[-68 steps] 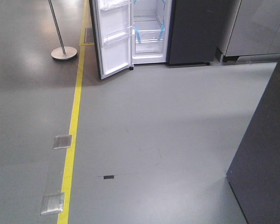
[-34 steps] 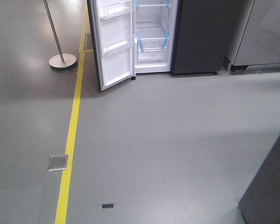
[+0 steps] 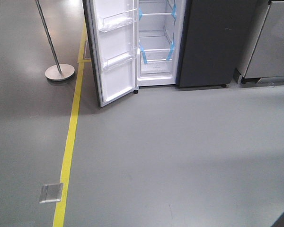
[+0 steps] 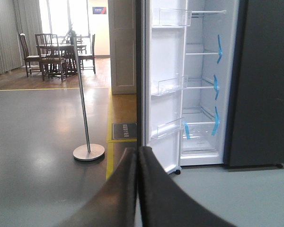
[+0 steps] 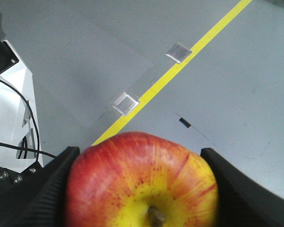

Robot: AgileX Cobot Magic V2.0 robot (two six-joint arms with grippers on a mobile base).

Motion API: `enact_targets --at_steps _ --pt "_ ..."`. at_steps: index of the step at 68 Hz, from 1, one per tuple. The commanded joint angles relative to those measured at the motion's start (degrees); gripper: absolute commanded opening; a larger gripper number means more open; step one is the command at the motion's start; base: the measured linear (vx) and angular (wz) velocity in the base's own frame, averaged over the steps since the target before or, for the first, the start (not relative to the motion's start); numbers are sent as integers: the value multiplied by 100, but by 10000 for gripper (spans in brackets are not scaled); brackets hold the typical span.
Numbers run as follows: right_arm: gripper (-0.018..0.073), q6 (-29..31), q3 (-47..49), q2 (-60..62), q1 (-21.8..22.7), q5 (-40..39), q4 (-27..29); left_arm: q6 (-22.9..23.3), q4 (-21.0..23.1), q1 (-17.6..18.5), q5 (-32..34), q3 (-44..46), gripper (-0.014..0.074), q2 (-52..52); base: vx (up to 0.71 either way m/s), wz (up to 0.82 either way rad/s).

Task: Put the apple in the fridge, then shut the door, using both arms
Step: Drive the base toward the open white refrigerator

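The dark grey fridge (image 3: pixel 213 42) stands at the far side of the floor, its white-lined inside (image 3: pixel 156 47) showing glass shelves and blue tape strips. Its door (image 3: pixel 114 56) hangs open to the left, with clear bins on the lining. In the left wrist view the fridge (image 4: pixel 260 94) and the door (image 4: pixel 165 90) fill the upper right, and my left gripper (image 4: pixel 137 153) sits low in the middle, shut with nothing in it. My right gripper (image 5: pixel 141 161) is shut on the apple (image 5: pixel 142 182), red with a yellow stem end, held above the floor.
A metal post on a round base (image 3: pixel 59 72) stands left of the door. A yellow floor line (image 3: pixel 71 137) runs toward the fridge, with a metal floor plate (image 3: pixel 51 193) beside it. A pale grey cabinet (image 3: pixel 274 42) stands right of the fridge. Chairs and a table (image 4: pixel 57 52) are far off.
The fridge and door have grown larger and slid lower in the front view, and the floor plates have moved down toward the bottom edge; the dark panel at right has nearly left the frame.
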State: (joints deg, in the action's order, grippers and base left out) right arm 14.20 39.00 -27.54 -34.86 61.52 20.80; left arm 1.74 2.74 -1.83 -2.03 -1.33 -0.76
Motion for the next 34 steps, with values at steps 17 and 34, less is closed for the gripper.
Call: enact_targets --at_steps 17,34 --pt "193 37 151 -42 3 -353 118 50 42 -5 434 -36 -6 -75 36 2" --pt "193 37 151 -42 3 -353 118 50 42 -5 434 -36 -6 -75 33 6"
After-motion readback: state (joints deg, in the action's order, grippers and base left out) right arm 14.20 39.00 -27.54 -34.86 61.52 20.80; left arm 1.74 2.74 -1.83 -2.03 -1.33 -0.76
